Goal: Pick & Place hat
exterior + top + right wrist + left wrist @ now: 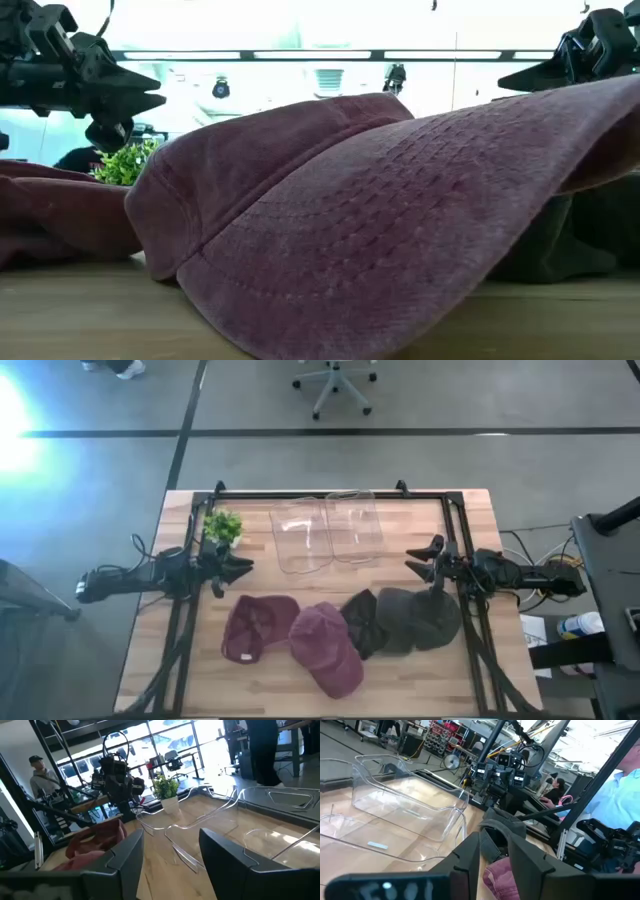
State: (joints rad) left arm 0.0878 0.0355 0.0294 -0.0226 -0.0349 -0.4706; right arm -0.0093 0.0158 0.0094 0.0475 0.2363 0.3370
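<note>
Nearest you on the table [470, 510], four hats lie in a row: two maroon hats [325, 648] at left and middle, two dark hats [405, 620] to the right. Behind them your left gripper [243, 566] and right gripper [415, 563] hover with jaws apart, holding nothing. Farther back sit two clear bins [325, 532] and a plant [222, 526].

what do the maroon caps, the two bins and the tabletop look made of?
Maroon caps: likely washed cotton twill, matte; the low view shows woven texture and stitch rows on the brim.
Clear bins: transparent rigid plastic, glossy; the wood shows through and the rims catch highlights.
Tabletop: light wood planks, probably butcher block, with visible grain and seams.
</note>
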